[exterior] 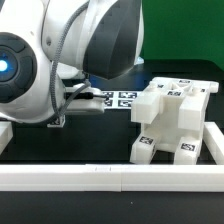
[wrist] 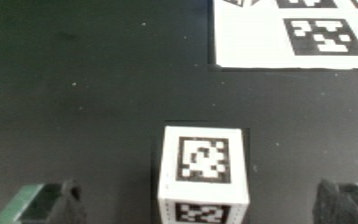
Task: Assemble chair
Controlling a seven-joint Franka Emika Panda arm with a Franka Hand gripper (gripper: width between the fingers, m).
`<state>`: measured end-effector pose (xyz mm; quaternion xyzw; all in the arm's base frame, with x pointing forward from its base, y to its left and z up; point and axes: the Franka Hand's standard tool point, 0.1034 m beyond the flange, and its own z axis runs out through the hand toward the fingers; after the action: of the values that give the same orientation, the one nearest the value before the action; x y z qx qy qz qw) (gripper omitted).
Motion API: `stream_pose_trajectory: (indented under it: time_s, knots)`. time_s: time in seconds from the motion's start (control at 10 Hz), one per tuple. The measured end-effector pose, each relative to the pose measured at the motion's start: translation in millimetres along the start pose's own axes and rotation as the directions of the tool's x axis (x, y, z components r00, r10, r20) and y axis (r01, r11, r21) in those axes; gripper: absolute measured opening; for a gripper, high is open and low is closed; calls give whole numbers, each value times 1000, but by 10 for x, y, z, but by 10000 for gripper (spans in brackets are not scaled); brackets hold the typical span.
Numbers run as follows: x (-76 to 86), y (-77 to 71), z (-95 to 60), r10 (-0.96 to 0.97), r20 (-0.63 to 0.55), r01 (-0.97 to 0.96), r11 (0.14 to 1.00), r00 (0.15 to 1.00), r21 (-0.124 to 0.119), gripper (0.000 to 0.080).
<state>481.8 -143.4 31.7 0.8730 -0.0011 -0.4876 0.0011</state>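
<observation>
At the exterior view's left, the robot arm (exterior: 70, 50) fills the near part of the scene. Its rounded white casing hangs low over the black counter (exterior: 60, 150) and partly hides a white block beneath its wrist. From this camera the pincer itself cannot be made out.

Toward the middle, just past the arm, the marker board (exterior: 122, 98) lies flat on the counter with its black-and-white tags facing up.

At the exterior view's right stands the chair (exterior: 170, 120). It is a boxy white cluster of joined pieces with several square tags on its top and side faces. It rests on the counter close to the white border rail (exterior: 110, 178), which runs along the front edge and up the right side.

The wrist view looks down at a slant on the dark counter (wrist: 87, 100). The pincer (wrist: 202, 197) is spread wide, and its two dark fingers (wrist: 51, 200) show at opposite edges of the picture. Between them sits a white block (wrist: 206, 165), a loose chair part with one tag on its upper face and another on the face toward the camera. A clear gap of counter shows on either side of it, so neither finger touches it and nothing is gripped. Beyond the block, apart from it, a corner of the marker board (wrist: 300, 35) shows on the counter.
</observation>
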Motion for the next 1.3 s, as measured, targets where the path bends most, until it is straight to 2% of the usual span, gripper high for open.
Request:
stream_pose_trajectory:
  time_s: [0.3, 0.4, 0.6, 0.9, 1.0, 1.1, 1.2, 1.3]
  knots:
    - [-3, 6, 25, 4, 5, -4, 1000, 1000, 3, 649]
    - [-75, -27, 199, 92, 92, -94, 995, 991, 16, 649]
    - [-2, -58, 417, 103, 103, -104, 995, 989, 6, 649]
    - [-2, -46, 448, 104, 101, -106, 994, 989, 7, 649]
    - [-2, -43, 450, 105, 101, -106, 994, 989, 7, 560]
    - [-2, -41, 451, 105, 101, -106, 994, 989, 8, 560]
    - [-3, -39, 451, 105, 102, -106, 994, 989, 8, 371]
    - [-11, -38, 452, 105, 105, -106, 994, 989, 9, 281]
